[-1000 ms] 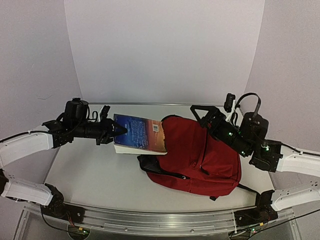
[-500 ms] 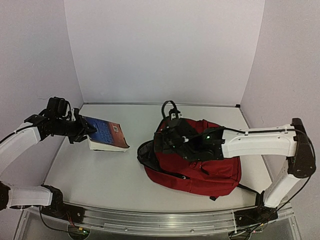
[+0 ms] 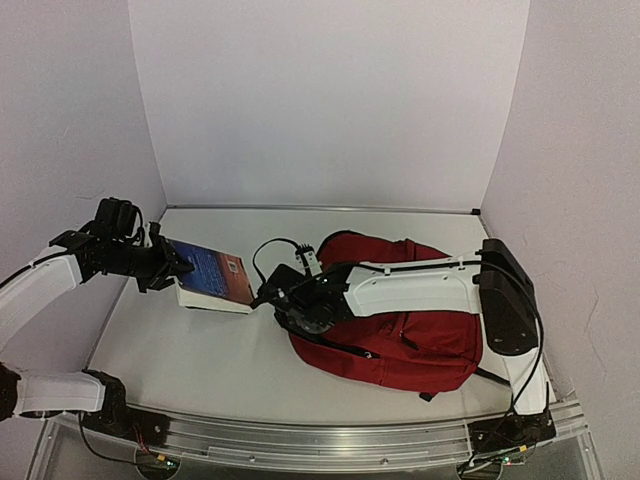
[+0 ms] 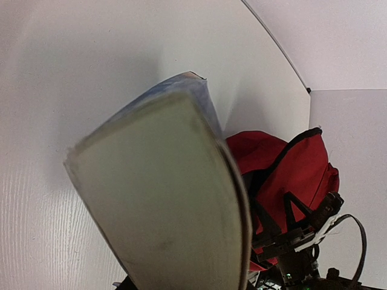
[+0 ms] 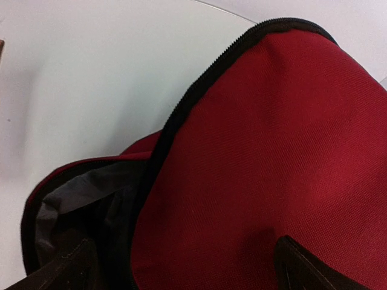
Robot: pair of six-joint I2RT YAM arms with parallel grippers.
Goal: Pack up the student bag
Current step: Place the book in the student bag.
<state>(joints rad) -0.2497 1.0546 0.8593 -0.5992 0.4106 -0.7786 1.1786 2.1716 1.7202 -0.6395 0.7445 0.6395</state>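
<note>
On the right half of the table point(image 3: 200, 360), lying flat: the student bag point(image 3: 420, 340), mouth turned left. Much of its far side covered in the top view by the right arm stretched across it. At the mouth, hard to make out from above, the right gripper point(image 3: 292, 300), dark against dark straps. Clearer from the right wrist: two fingertips point(image 5: 66, 266) at the bottom corners, cut off by the frame, spread wide, nothing clamped between. Under them the red flap and black zipper point(image 5: 199, 90), with grey lining point(image 5: 78, 199) showing in the gap at the left. Cannot tell whether those tips touch the fabric.

To the left, tilted, a book point(image 3: 215, 275) with a blue cover, pinched at its left edge by the left gripper point(image 3: 180, 265), narrowly parted around it. Unclear whether the near edge rests on the table. From the left wrist, nothing of the fingers: blurred page block filling the lower middle of the frame and hiding them. Beyond it, a red slice of bag and part of the right arm.
</note>
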